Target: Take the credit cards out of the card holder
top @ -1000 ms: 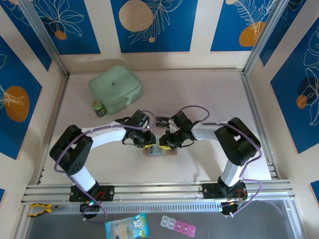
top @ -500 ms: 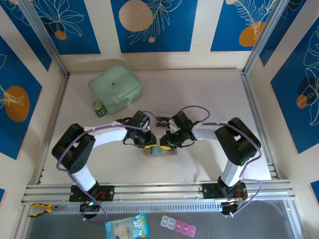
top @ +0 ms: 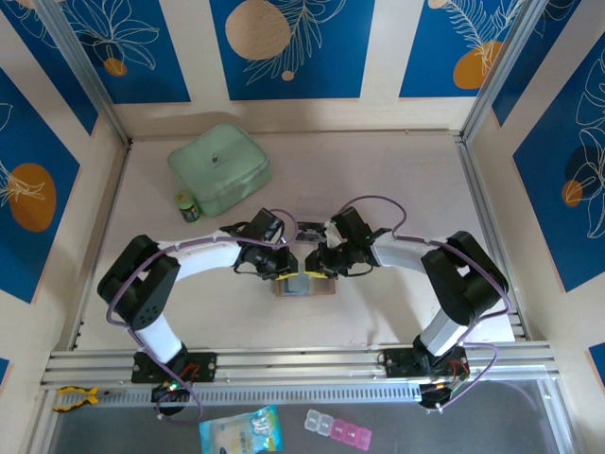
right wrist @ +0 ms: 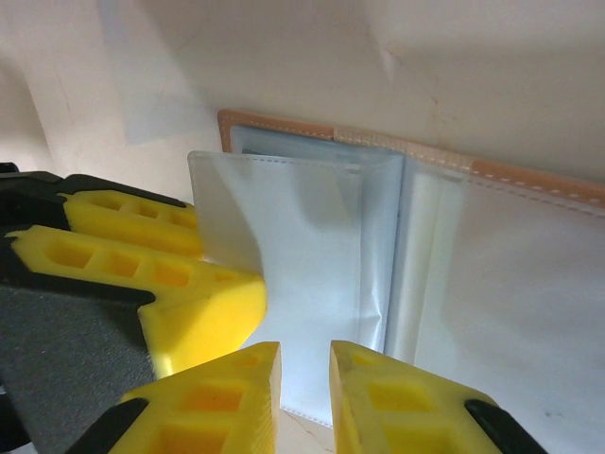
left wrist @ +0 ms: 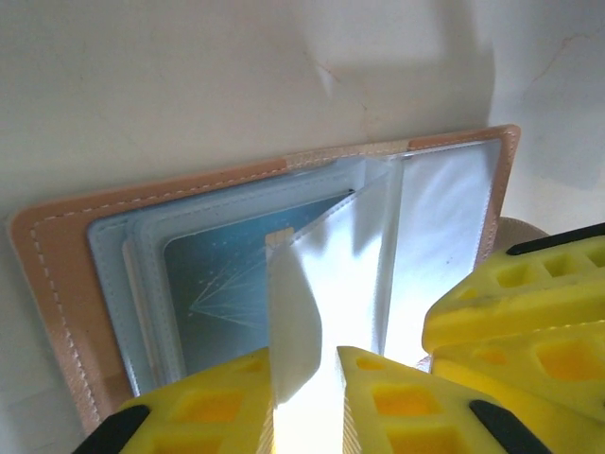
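Observation:
The tan card holder lies open on the table, its clear sleeves fanned up. One blue credit card sits inside a sleeve on its left half. My left gripper hangs over the holder with its jaws a narrow gap apart. A loose sleeve leaf stands in that gap, against the left finger. My right gripper is also narrowly open, above a pale sleeve, with nothing pinched. In the top view the left gripper and the right gripper nearly touch over the holder.
A mint-green zip case and a small green bottle stand at the back left. A small dark flat piece lies just behind the grippers. A packet and a pill box lie below the front rail.
The right arm's elbow has swung out to the right and its gripper has risen a little. The left arm has hardly moved; its jaws have narrowed a little.

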Action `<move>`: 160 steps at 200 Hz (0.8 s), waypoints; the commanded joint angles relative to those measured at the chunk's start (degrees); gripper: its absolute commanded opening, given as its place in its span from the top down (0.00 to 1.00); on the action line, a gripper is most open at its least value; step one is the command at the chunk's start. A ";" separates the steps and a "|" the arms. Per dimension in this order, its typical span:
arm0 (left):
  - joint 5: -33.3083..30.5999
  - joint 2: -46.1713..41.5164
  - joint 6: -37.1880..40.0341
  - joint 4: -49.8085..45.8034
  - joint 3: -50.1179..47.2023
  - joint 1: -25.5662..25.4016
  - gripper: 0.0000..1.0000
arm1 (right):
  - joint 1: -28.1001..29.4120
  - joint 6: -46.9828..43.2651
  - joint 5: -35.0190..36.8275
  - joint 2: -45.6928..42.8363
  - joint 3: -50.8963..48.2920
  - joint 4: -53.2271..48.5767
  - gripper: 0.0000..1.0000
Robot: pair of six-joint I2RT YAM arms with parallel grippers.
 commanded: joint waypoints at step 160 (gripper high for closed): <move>4.70 8.53 -2.24 3.27 10.61 -5.69 0.75 | -9.32 -4.47 1.93 -14.31 -6.29 -8.71 0.78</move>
